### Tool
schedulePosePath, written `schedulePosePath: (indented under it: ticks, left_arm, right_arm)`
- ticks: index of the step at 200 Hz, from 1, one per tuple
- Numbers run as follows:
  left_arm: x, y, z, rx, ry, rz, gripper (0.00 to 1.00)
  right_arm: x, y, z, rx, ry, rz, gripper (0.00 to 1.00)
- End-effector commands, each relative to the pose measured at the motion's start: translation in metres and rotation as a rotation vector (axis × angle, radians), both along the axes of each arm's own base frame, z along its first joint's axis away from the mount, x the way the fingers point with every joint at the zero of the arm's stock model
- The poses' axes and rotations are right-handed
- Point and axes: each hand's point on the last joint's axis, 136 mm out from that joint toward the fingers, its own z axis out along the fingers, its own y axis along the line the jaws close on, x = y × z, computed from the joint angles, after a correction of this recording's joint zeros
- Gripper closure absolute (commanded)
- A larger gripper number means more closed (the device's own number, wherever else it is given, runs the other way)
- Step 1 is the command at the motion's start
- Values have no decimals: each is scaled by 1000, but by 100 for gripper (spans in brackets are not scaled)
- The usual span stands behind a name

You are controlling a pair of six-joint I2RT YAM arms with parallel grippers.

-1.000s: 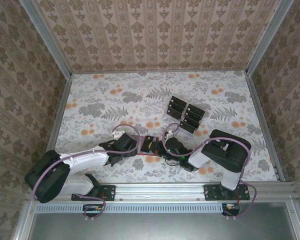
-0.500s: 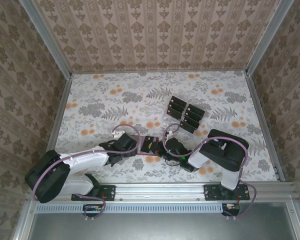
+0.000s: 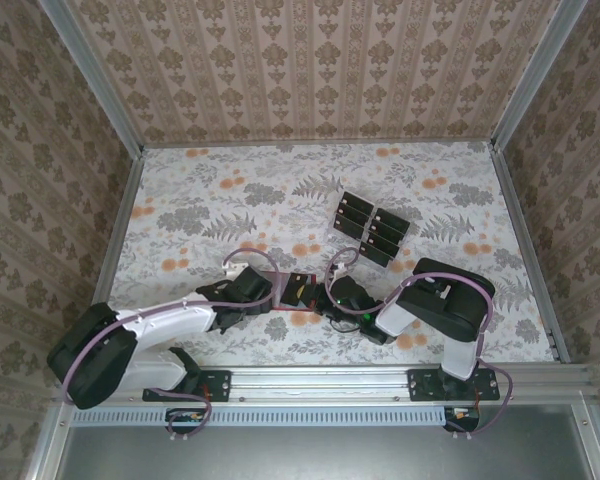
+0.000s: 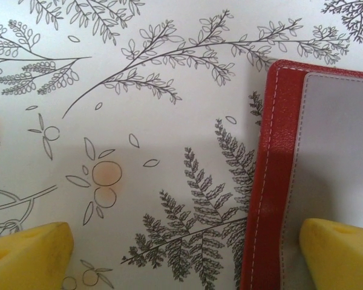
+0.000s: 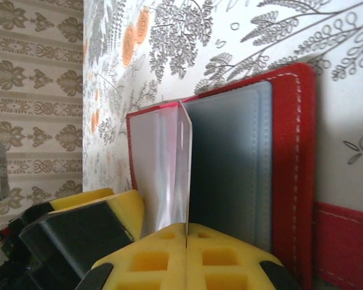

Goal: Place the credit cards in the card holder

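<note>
**Holder open, cards not yet inside**

The card holder [image 5: 293, 151] lies open on the table [image 3: 210, 200], near the front edge and between the two arms. The R gripper [image 5: 186, 232] is pressed together on a black credit card at the holder, and the card stands up like a page. The L gripper [image 4: 181, 254] is wide apart and holds nothing. It is low over the holder's edge, w/ one finger above the table pattern and the other above the grey inner pocket [image 4: 339, 133]. The other credit cards [image 3: 370, 228] lie in a group farther back and to the right, well apart from the holder. None is inside yet.

I judge the step is to put the held card into a pocket of the holder. To do it well, R should guide the card in gently, b/c a light holder will probably slide or fold shut. L could come down on the cover to fix it, pressing flat and not on the stitched edge. After that the card should enter along the pocket's open side, not at an angle.

The top view gives the place of the cards vs. the holder, but the pinch there is too small to tell. The R wrist view gives the pinch and the standing card, nearly edge-on. The L wrist view gives how the L fingers stand across the holder's border.
</note>
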Motion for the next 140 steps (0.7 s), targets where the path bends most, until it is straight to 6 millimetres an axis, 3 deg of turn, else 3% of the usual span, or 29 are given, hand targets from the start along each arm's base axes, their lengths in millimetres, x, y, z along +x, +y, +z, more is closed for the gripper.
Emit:
schedulePosePath:
  ticks: [1,44,92,140]
  left_arm:
    - [-6,8,4,47,22,-21,0]
    - [-7,7,12,18,10,-23,0]
    - [-5,-1,17,-10,3,-44,0]
    - [4,-12,21,-9,-19,-82,0]
  right_arm:
    - [-8,-12,-17,-101,47,-3,100]
    - [-12,-27,-29,-230,83,33,100]
    - [-3,-39,-35,-278,110,114,100]
    - [3,-22,-16,-219,61,211,100]
